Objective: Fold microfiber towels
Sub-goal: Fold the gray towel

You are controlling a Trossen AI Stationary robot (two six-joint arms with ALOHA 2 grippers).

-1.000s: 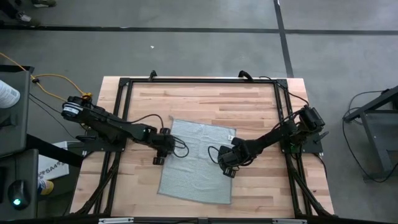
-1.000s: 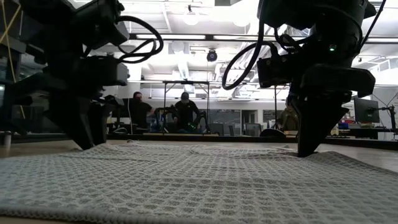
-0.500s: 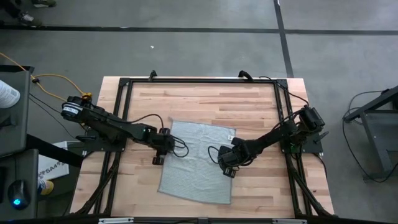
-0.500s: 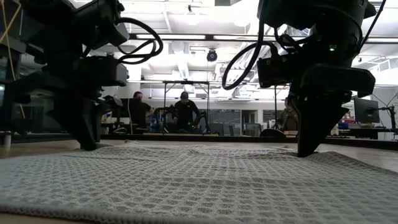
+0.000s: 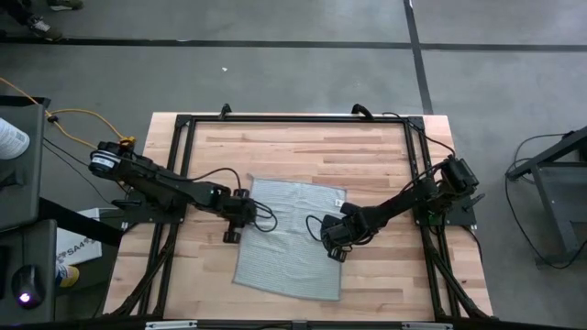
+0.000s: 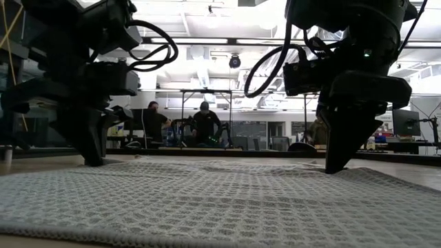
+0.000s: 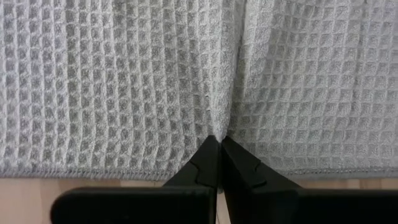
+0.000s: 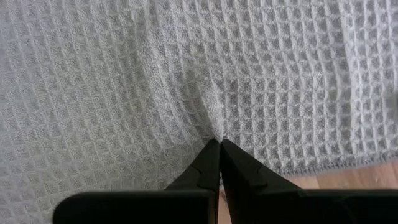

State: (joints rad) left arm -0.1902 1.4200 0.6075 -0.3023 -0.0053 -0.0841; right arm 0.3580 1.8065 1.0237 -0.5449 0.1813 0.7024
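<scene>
The light grey waffle-weave microfiber towel (image 5: pixel 292 236) lies spread flat on the wooden table (image 5: pixel 303 151), a small white tag at its far right corner (image 5: pixel 342 203). My left gripper (image 5: pixel 240 218) stands at the middle of the towel's left edge, shut on the cloth. My right gripper (image 5: pixel 337 240) stands at the right edge, also shut on the cloth. In the low view, the left gripper (image 6: pixel 93 162) and the right gripper (image 6: pixel 334 169) both reach down onto the towel (image 6: pixel 220 200). My left gripper pinches a small raised ridge of cloth (image 7: pixel 216 124) between its two fingers, just inside the towel's hemmed left edge (image 7: pixel 124 171). The fingers come steeply from above. The towel still lies on the table, with a crease running inward from the fingertips. My right gripper pinches a pucker of cloth (image 8: pixel 214 121) between its two fingers, a little inside the towel's hemmed right edge (image 8: pixel 323 163). The fingers point steeply down. The towel rests on the table around the pinch, with folds gathered toward the fingertips.
Black frame rails (image 5: pixel 293 119) run along the table's far edge and both sides. Bare wood shows beyond the towel at the far side and near the front corners. People sit in the room behind the table (image 6: pixel 203 124).
My left gripper has shut on the towel's left edge, gathering a small ridge of cloth, without moving from its place. The towel has stayed flat on the table.
</scene>
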